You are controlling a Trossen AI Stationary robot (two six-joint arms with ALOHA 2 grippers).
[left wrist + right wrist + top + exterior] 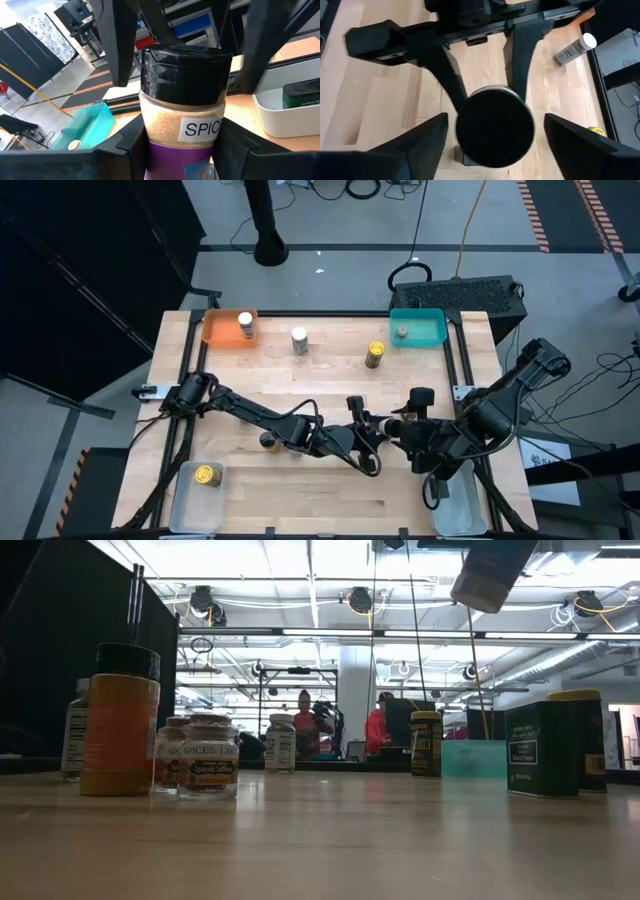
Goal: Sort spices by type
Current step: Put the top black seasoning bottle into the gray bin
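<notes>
Mid-handover near the middle of the surface [330, 385]: left claw [372, 426] clamped on a black-lidded spice jar [182, 107] held off the surface, right claw [397, 426] spread wide either side of the jar's lid, not yet gripping. Next, probably: closing the right claw squarely on the jar before any release by the left. Beyond both claws, a white-capped jar [299, 340], a yellow jar [375, 354], orange tray [222, 330] and teal tray [424, 327]; nothing between the claws except the jar.
</notes>
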